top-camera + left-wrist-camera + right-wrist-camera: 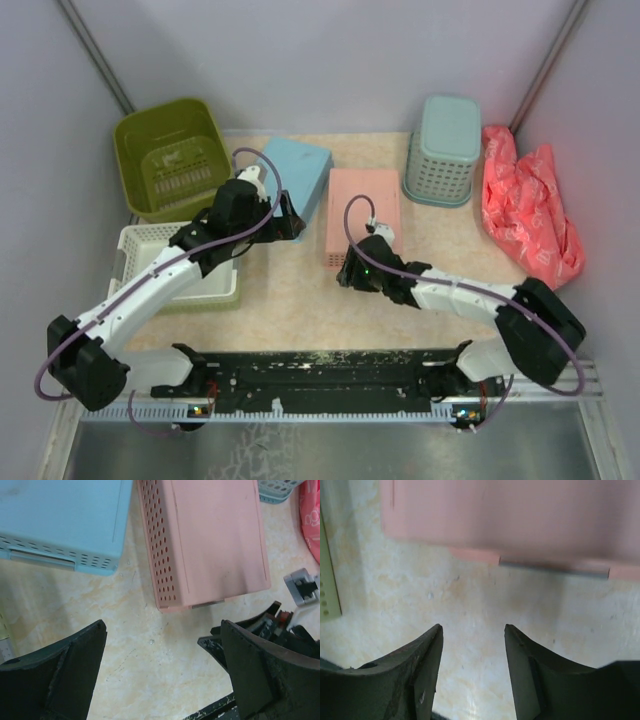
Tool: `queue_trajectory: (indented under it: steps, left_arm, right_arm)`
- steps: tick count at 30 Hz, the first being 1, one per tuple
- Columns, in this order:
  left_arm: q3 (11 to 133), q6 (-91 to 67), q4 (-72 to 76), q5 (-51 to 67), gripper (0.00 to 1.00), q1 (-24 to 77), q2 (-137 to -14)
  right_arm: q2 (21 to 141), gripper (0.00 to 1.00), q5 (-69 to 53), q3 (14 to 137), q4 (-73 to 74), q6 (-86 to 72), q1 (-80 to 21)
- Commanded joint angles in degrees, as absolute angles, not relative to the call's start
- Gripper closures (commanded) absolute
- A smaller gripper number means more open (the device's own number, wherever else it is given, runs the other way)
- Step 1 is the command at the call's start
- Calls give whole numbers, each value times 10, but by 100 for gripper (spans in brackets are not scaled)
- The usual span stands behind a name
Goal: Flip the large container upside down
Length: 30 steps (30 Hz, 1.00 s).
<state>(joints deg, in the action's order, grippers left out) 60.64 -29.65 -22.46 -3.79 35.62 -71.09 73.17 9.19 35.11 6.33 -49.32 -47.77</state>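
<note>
Since the tub stands mouth up, well to the far left of the pink box with the blue box between them, you should count on the left arm, which is clearly nearer. The left gripper hangs just left of the pink box and faces toward it, so the tub lies behind this gripper; you will need to turn it around first, I think. The tub is squarish, so no side is better by length. The left jaws are wide open and hold nothing. The right gripper, at the near edge of the pink box, is half open, also empty.
</note>
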Motion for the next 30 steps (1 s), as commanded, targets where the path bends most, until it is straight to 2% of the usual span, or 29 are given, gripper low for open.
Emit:
queue_trajectory:
  steps: [1, 7, 11, 17, 21, 25, 30]
  left_arm:
    - [597, -320, -229, -92, 0, 356, -690]
    - [594, -306, -255, -81, 0, 356, -675]
    - [573, -302, -243, -78, 0, 356, -661]
    - [561, -255, -221, -54, 0, 356, -703]
    - [610, -237, -229, -33, 0, 356, -776]
    - [669, -245, -245, -32, 0, 352, -867]
    - [735, -241, -231, 1, 0, 336, -982]
  right_arm:
    - [828, 51, 78, 436, -42, -448, -405]
    - [974, 53, 89, 606, -18, -366, -340]
    - [998, 53, 67, 649, -6, -384, -306]
    - [913, 51, 15, 543, -31, -388, -306]
    - [822, 50, 6, 452, -2, -407, -305]
    - [718, 48, 40, 396, 64, -409, -306]
    - [623, 46, 106, 399, 162, -377, -303]
